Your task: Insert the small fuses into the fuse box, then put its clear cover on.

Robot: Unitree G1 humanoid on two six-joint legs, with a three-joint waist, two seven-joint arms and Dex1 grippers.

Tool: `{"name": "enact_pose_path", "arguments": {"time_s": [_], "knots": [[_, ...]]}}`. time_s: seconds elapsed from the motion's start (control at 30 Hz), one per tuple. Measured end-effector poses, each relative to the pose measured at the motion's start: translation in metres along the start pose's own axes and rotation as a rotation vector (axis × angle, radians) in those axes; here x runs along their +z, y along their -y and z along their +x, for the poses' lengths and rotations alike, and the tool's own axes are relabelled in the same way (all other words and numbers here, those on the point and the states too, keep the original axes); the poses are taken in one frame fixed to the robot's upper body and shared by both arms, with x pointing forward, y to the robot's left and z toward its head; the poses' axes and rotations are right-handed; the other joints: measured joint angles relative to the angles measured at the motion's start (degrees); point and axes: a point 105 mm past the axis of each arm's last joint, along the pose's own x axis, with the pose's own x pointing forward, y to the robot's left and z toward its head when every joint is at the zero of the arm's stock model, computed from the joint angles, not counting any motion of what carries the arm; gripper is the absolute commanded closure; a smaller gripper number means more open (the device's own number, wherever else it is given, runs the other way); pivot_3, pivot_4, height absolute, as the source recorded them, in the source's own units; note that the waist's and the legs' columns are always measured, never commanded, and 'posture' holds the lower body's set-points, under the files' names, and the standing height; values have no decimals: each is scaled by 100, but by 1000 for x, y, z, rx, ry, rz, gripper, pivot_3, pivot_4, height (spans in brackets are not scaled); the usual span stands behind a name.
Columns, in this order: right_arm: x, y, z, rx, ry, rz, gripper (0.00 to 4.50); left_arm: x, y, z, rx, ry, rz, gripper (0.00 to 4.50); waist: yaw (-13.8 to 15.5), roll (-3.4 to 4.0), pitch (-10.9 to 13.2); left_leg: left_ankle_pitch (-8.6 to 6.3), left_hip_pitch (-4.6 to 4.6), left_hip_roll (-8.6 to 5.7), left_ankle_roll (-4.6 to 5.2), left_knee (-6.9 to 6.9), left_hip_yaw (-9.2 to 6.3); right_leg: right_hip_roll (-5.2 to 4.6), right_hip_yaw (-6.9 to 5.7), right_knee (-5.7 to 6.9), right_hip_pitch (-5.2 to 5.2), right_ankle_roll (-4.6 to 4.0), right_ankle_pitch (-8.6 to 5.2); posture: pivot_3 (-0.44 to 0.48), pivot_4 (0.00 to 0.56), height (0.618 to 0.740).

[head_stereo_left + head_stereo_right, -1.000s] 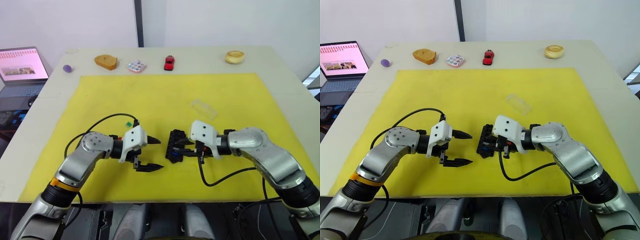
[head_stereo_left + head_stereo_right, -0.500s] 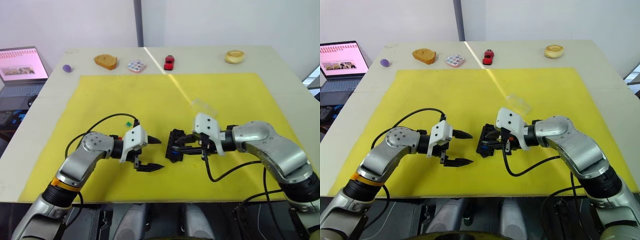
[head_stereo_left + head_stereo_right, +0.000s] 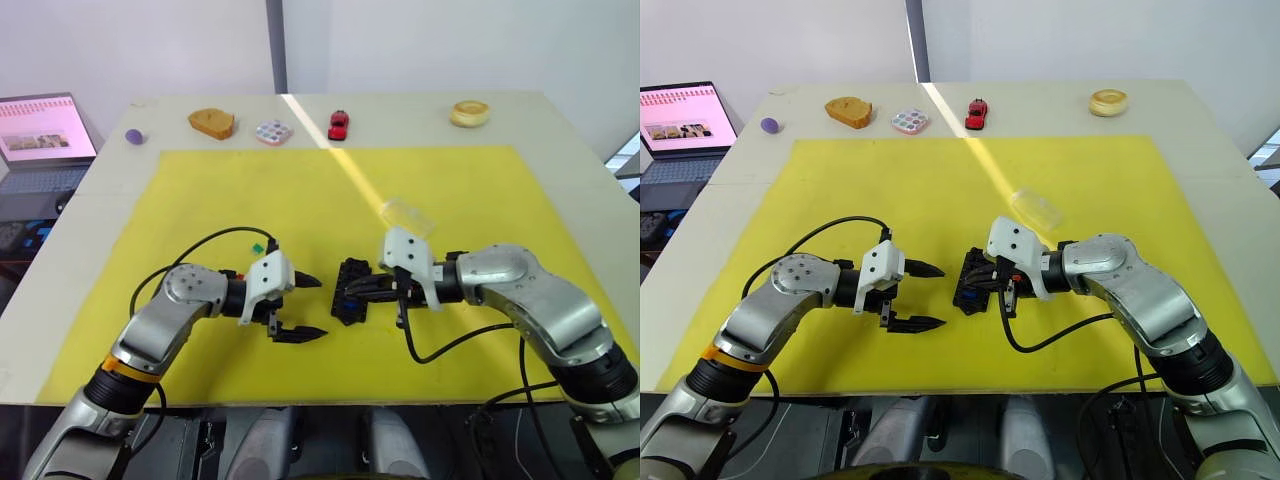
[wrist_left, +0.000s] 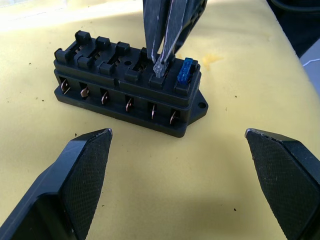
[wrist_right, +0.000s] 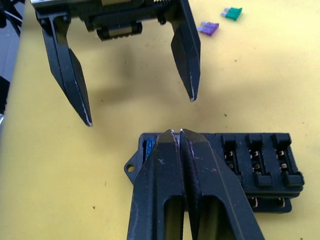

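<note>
We see fuse box (image 3: 352,291) lying on yellow mat (image 3: 200,190) of tabletop, between both pincers. Right pincer (image 4: 161,67) pressed together, tips down on box slot just beside blue fuse (image 4: 185,71) seated at box end. Left pincer (image 3: 300,307) spread apart, near box, not touching. Purple fuse (image 5: 208,28) and green fuse (image 5: 231,13) loose on mat. Clear cover (image 3: 408,216) behind right pincer.

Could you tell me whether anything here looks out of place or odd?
Nothing looks damaged or spilled. The clear cover lies apart from the fuse box, and a green fuse and a purple fuse lie loose on the mat.
</note>
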Motion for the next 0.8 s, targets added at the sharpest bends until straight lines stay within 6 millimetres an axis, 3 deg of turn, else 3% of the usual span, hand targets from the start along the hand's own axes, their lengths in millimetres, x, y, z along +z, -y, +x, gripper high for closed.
{"name": "enact_pose_path", "arguments": {"time_s": [0.5, 0.73, 0.8], "knots": [[-12, -3, 2, -9, 9, -55, 4397, 2, -3, -3, 21, 16, -19, 0, 5, -1, -3, 0, 7, 0, 0, 4, -4, 0, -4, -1, 6, 0, 0, 0, 150, 740], [-7, 6, 2, -35, 30, -18, 4397, 24, -2, -9, -25, 112, -89, 0, 0, -1, -2, 0, 5, 0, 0, 5, -5, 1, -5, 0, 5, 0, 0, 0, 150, 740], [-3, 12, -5, -57, 45, 19, 4397, 35, -5, -19, -27, 135, -84, 0, -1, -2, 1, 0, 0, 0, 0, 5, -5, 1, -4, 0, 1, 0, 0, 0, 150, 740]]}}
